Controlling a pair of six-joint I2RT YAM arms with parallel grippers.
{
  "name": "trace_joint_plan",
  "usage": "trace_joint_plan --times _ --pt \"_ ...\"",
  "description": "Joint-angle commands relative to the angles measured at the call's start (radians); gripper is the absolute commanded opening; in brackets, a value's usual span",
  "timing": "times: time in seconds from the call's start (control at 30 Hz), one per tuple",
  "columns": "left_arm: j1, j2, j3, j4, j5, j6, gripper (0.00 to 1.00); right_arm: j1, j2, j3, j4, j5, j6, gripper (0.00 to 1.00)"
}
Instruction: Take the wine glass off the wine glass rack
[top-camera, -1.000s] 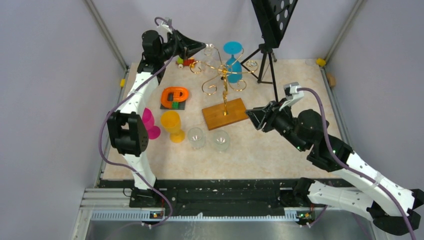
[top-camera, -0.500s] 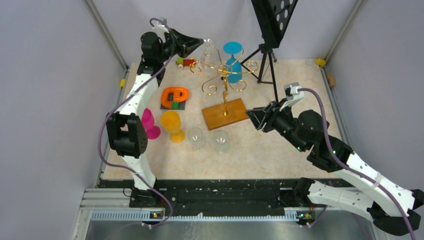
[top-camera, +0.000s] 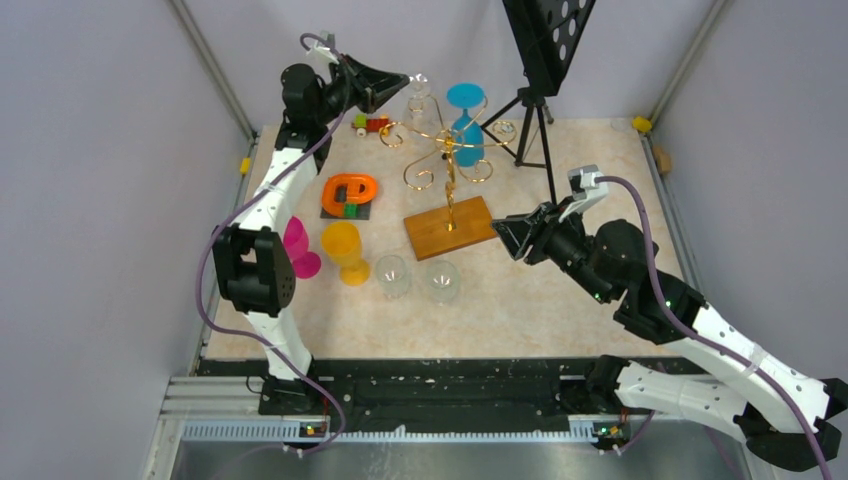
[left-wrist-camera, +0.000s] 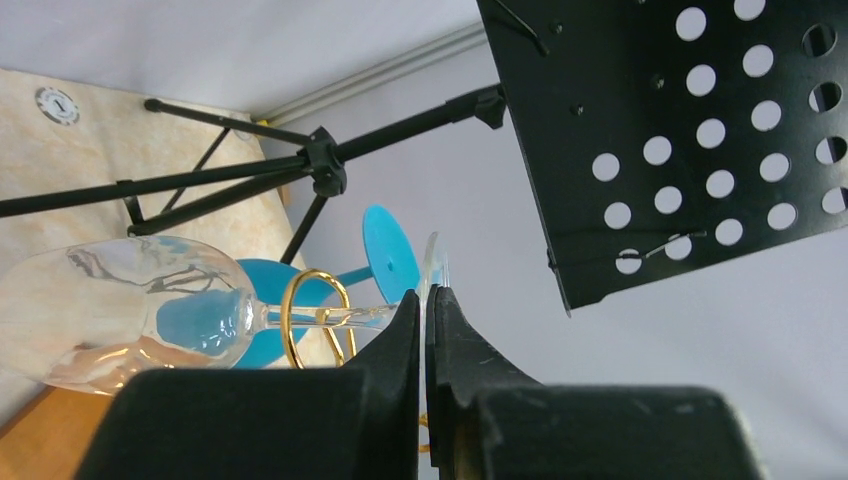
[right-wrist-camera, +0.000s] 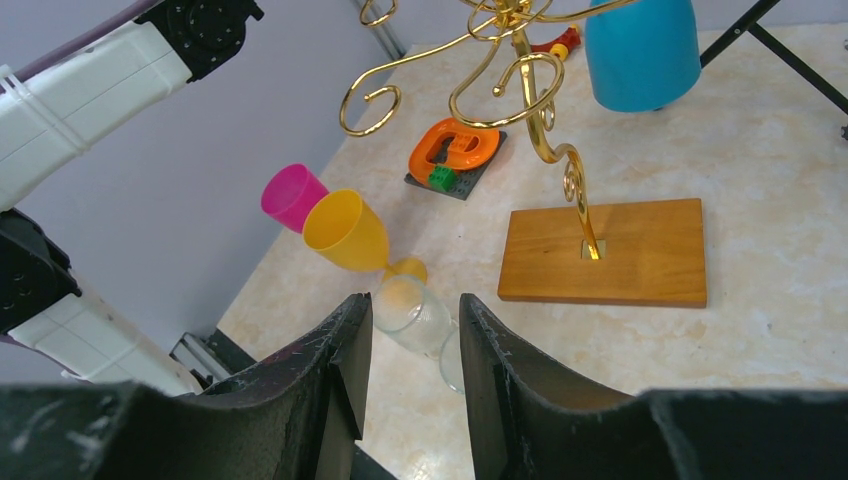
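Observation:
The gold wine glass rack (top-camera: 447, 150) stands on its brown wooden base (top-camera: 449, 226) at mid-table; it also shows in the right wrist view (right-wrist-camera: 520, 80). A clear wine glass (left-wrist-camera: 140, 310) hangs upside down with its stem through a gold loop (left-wrist-camera: 312, 312). My left gripper (top-camera: 407, 80) is shut on the thin foot of this glass (left-wrist-camera: 434, 268), raised at the rack's far left arm. A blue wine glass (top-camera: 466, 125) hangs on the rack's far side. My right gripper (top-camera: 499, 228) is open and empty, just right of the wooden base.
A black tripod stand (top-camera: 535, 110) with a perforated plate stands behind the rack. Two clear glasses (top-camera: 415, 277), a yellow glass (top-camera: 344, 250) and a pink glass (top-camera: 297, 245) are near the front left. An orange toy (top-camera: 349, 193) lies left of the rack.
My left gripper has lifted slightly with the clear glass's foot in it, tilting the glass up at the rack's far left arm. The right arm has not moved.

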Motion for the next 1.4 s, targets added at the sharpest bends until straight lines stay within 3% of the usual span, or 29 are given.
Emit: trace_joint_plan --times 0.0,0.3,0.53,0.7,1.37 --pt "-0.009 -0.013 0.044 0.099 0.083 -0.008 0.0 -0.006 -0.001 -0.004 0.047 0.007 0.004 0.39" --pt "-0.018 -0.003 0.063 0.08 0.138 0.004 0.0 -0.007 0.015 -0.004 0.057 -0.006 0.008 0.39" --pt "-0.019 0.031 0.116 0.001 0.054 0.06 0.0 -0.006 0.012 -0.002 0.055 -0.007 0.012 0.39" --pt "-0.019 0.038 0.122 0.03 -0.007 0.06 0.0 -0.006 0.004 -0.001 0.044 0.0 0.013 0.39" --pt "-0.037 0.075 0.107 0.161 0.079 -0.01 0.0 -0.007 -0.019 -0.014 0.036 0.009 0.017 0.39"
